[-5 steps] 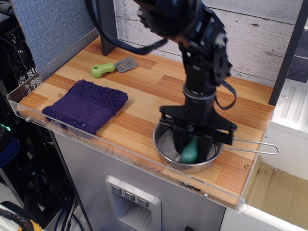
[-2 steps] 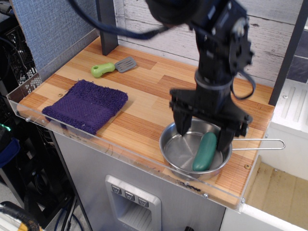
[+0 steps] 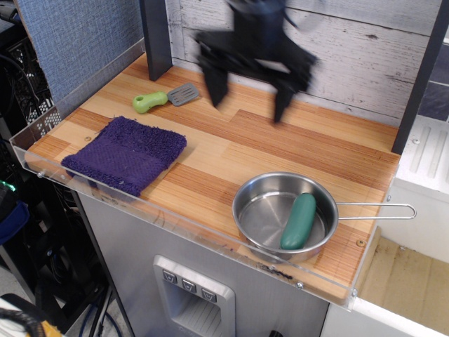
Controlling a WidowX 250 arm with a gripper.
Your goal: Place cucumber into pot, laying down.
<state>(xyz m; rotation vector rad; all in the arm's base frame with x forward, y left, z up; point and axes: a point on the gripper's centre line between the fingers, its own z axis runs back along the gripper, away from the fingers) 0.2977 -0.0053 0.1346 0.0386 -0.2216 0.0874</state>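
One item settled: the cucumber lies flat in the pot, over toward 3 o'clock of the bowl, one end pointing up at about 1 o'clock.
Change: a second ago your gripper had the cucumber standing on end down in the pot; a moment later the fingers were apart and the cucumber was already lying down; now the arm has shot up and back to 12 o'clock of the table.
Gripper: blurred with motion, but you can see its two fingers spread wide with nothing between them, well apart from the pot.
Pot shift: it sits a touch further toward 3 o'clock than it did a second ago, wire handle running out at 3 o'clock.
Meaning for you: by my read the placement is done and laying down is met; nothing left but to park the arm.
Watch: the cucumber leans near the pot wall, so a knock could roll it, though it looks at rest.
Surface: wooden plank top with a clear plastic lip along the front edge.
Bystanders: purple cloth at 9 o'clock, spatula at 10 o'clock, neither touched.
Room: pale board wall behind, grey panel at left, cables and racks below.
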